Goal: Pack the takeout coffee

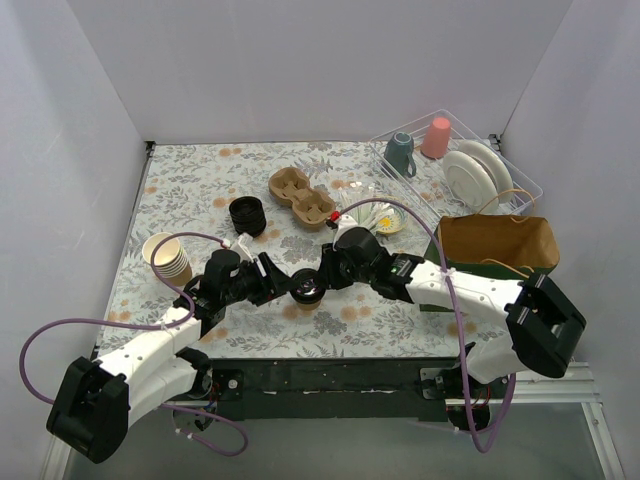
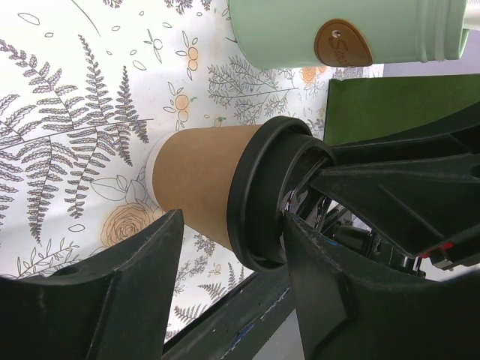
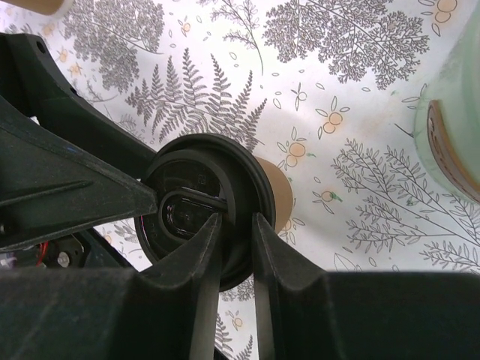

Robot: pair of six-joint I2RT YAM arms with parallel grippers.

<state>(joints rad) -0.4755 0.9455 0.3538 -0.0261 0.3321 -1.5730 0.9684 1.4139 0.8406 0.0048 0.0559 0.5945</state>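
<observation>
From overhead we only get the takeout coffee (image 1: pixel 307 290) as a black disc standing near the front middle of the fern-print tablecloth (image 1: pixel 200 180), squeezed between both arms. The right wrist view shows the right gripper (image 3: pixel 236 225) pinched on the rim of its round black lid (image 3: pixel 225 161). The left wrist view shows the left gripper (image 2: pixel 232 225) spread wide by the smooth brown paper wall (can't tell if it's touching), plus a mint-green container (image 2: pixel 285 34) with a brown tag nearby.
</observation>
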